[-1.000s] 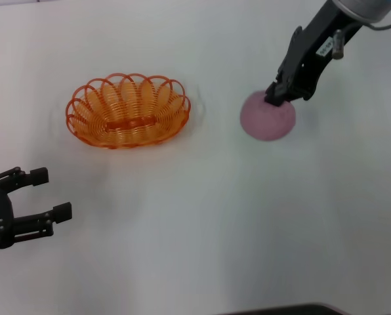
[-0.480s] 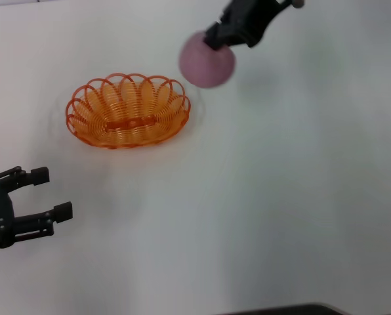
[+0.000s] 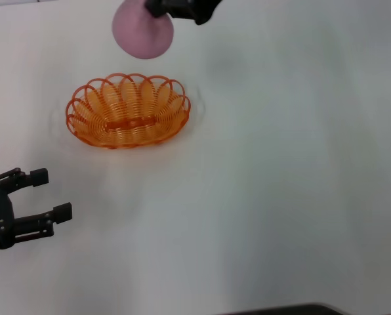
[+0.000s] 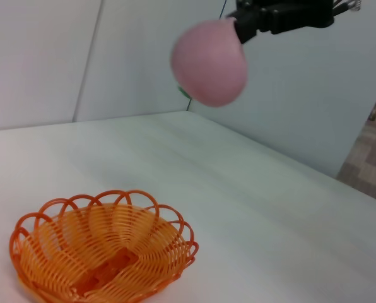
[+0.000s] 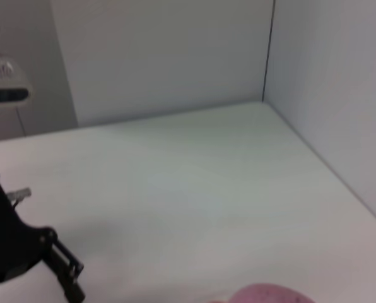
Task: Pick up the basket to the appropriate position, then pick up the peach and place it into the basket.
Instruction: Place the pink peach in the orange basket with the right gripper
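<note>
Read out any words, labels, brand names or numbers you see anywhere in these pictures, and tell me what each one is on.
No readable text in any view.
Oval orange wire basket: no label.
Round matte pink peach, held high above the table by the right pincer: no markings.
Left pincer, open near the table's near left: no print visible.
Grey device at the edge of the right wrist view: a faint mark, too blurred to read.

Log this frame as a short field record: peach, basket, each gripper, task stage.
peach: pink peach held in the air, above and beyond the basket's far rim
basket: orange basket standing on the white table, nothing in it
right gripper: right gripper shut on the peach
left gripper: left gripper open, idle at the near left
stage: peach not yet in basket
</note>
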`<state>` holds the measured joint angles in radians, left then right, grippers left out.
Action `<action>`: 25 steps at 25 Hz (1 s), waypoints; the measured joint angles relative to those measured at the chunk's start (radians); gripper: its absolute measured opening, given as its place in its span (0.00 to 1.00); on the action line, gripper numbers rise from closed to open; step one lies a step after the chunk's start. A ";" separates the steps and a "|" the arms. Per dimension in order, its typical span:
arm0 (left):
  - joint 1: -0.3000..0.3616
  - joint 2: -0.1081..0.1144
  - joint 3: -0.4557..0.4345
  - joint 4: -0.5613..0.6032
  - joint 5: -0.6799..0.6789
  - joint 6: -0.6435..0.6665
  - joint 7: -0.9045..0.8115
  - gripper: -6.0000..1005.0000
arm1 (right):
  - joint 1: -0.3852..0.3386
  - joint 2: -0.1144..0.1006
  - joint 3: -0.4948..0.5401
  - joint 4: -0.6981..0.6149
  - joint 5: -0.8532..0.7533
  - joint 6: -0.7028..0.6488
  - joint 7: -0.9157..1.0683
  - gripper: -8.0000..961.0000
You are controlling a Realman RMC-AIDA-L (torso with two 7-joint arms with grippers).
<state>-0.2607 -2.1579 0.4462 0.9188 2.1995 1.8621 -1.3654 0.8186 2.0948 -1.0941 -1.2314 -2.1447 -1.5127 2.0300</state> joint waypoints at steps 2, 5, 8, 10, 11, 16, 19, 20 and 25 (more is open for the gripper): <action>0.001 0.000 0.000 0.000 0.000 -0.001 0.001 0.89 | -0.015 0.000 -0.023 0.035 0.053 0.047 -0.039 0.03; 0.003 0.000 0.000 0.000 0.000 -0.004 0.001 0.89 | -0.030 -0.001 -0.041 0.111 0.135 0.111 -0.115 0.03; 0.003 0.000 0.000 0.000 0.000 -0.005 0.002 0.89 | -0.035 0.001 -0.046 0.210 0.227 0.151 -0.223 0.03; 0.003 0.000 0.000 0.000 -0.002 -0.007 0.002 0.89 | -0.038 0.002 -0.057 0.283 0.298 0.182 -0.306 0.03; 0.003 0.000 0.000 0.000 -0.002 -0.008 0.002 0.89 | -0.040 0.002 -0.065 0.318 0.333 0.201 -0.350 0.03; -0.001 0.000 0.000 -0.005 -0.001 -0.019 0.003 0.89 | -0.039 0.005 -0.117 0.495 0.493 0.291 -0.558 0.03; -0.004 0.000 0.000 -0.014 -0.002 -0.024 0.004 0.89 | -0.028 0.006 -0.157 0.611 0.602 0.335 -0.685 0.04; -0.006 0.001 0.000 -0.016 -0.003 -0.025 0.004 0.89 | -0.025 0.007 -0.168 0.638 0.630 0.343 -0.714 0.04; -0.013 0.000 0.010 -0.017 -0.001 -0.036 0.004 0.89 | -0.016 0.015 -0.249 0.785 0.833 0.403 -0.910 0.03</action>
<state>-0.2734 -2.1579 0.4564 0.9019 2.1989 1.8259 -1.3610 0.8022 2.1102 -1.3427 -0.4462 -1.3122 -1.1100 1.1202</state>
